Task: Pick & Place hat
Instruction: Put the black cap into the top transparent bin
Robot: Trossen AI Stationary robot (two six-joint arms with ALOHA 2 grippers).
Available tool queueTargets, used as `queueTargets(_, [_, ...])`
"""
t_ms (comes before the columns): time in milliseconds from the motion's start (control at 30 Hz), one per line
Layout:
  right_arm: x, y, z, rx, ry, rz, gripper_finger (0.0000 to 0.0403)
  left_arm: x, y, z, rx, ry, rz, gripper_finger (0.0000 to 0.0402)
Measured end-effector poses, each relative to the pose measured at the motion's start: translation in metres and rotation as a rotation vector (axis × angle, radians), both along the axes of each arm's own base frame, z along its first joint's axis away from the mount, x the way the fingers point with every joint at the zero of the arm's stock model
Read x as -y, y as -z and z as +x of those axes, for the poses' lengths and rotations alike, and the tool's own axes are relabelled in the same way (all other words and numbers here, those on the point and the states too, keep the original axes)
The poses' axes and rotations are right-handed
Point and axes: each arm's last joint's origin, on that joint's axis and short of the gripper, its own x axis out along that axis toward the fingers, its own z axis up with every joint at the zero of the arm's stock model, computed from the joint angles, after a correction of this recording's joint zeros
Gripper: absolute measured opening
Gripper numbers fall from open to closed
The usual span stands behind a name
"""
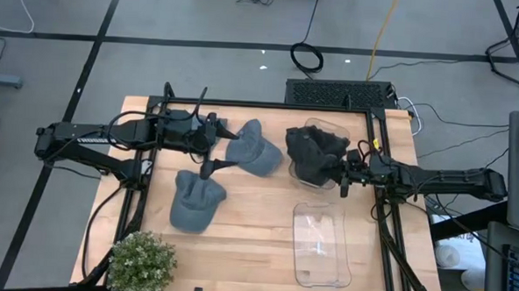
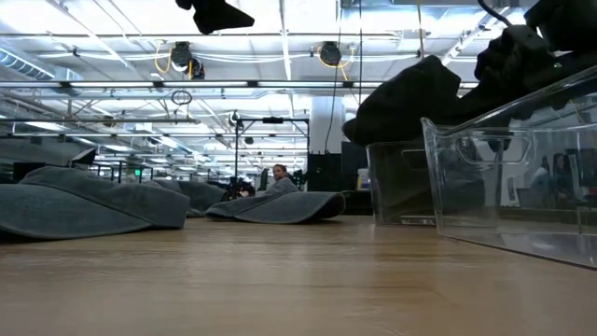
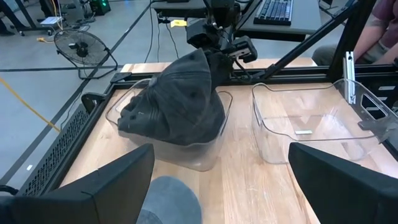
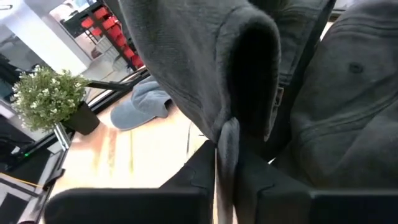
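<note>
A dark grey hat [image 1: 314,150] lies heaped in a clear bin [image 3: 202,158] at the table's far right, with my right gripper [image 4: 227,177] shut on it from the right side. Three lighter grey-blue hats rest flat on the wood: one [image 1: 255,148] near the table's middle, one [image 1: 196,201] nearer the front left, one at the back left, partly hidden under my left gripper. My left gripper [image 3: 221,186] hovers open above the middle hat [image 3: 171,199], pointing toward the bin and touching nothing. My right gripper pinches a thin edge of the dark hat [image 4: 227,140] between its two fingers, coming nearly level from the table's right. That edge [image 3: 202,57] stands raised above the bin. The rest of the hat slumps down into the bin.
A second clear bin [image 1: 321,245] stands at the front right of the table, with nothing in it. A potted plant [image 1: 140,261] sits at the front left corner. Bare wood [image 1: 256,233] lies between the hats and the bins. A person sits in the room beyond the table [image 2: 278,177].
</note>
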Motion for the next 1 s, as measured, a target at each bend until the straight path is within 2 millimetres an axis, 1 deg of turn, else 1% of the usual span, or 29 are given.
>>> queueTargets(300, [0.001,-0.005,0.001,0.054,0.018,-0.013,0.0147,0.0,0.0,0.0,-0.001,-0.002,-0.005,0.0381])
queueTargets(433, [0.001,-0.008,0.001,0.05,0.041,-0.031,0.0181,0.0,0.0,0.0,-0.002,-0.004,-0.011,0.0381])
queueTargets(567, [0.003,-0.022,0.0,0.008,0.113,-0.043,0.0184,0.0,0.0,0.0,-0.002,-0.004,-0.011,0.0381])
queueTargets(700, [0.005,-0.037,-0.004,-0.102,0.18,-0.072,0.0173,0.0,0.0,0.0,-0.002,-0.004,-0.011,0.0381])
queueTargets(833, [0.006,-0.053,-0.007,-0.175,0.223,-0.086,0.0163,0.0,0.001,0.0,-0.007,-0.003,-0.008,0.0381])
queueTargets(933, [0.007,-0.06,-0.009,-0.213,0.261,-0.105,0.016,0.0,0.001,0.0,-0.01,-0.003,-0.008,0.0381])
queueTargets(1000, [0.008,-0.06,-0.008,-0.239,0.298,-0.116,0.0159,0.0,0.001,0.0,-0.01,-0.003,-0.008,0.0381])
